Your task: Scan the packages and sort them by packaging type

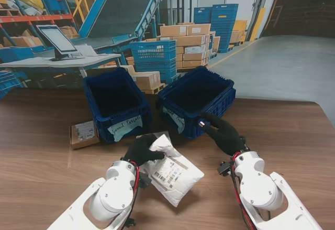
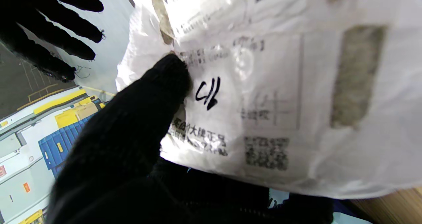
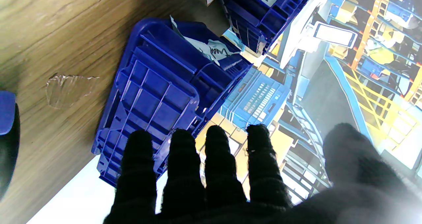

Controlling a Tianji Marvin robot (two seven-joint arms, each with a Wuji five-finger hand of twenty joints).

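At the table's left, a small box (image 1: 84, 133) is lying flat on the wood (image 1: 36, 162), just beside the left bin (image 1: 116, 104), whose near wall is carrying a handwritten paper label (image 1: 124, 127). Nearer to me, the left hand (image 1: 142, 149) is gripping a white mailer (image 1: 170, 171): in the left wrist view the thumb (image 2: 155, 95) is pressing on the printed label face (a black pen mark and a QR code are showing there) while the other fingers (image 2: 66, 29) are holding the bag (image 2: 296, 85) from behind. The mailer is sitting in front of the two bins, between both arms. Further right, the right bin (image 1: 198, 98) is standing angled, also labelled. The right hand (image 1: 225, 134) is holding nothing, its fingers (image 3: 184, 171) stretching out side by side near that bin's near corner (image 3: 148, 95).
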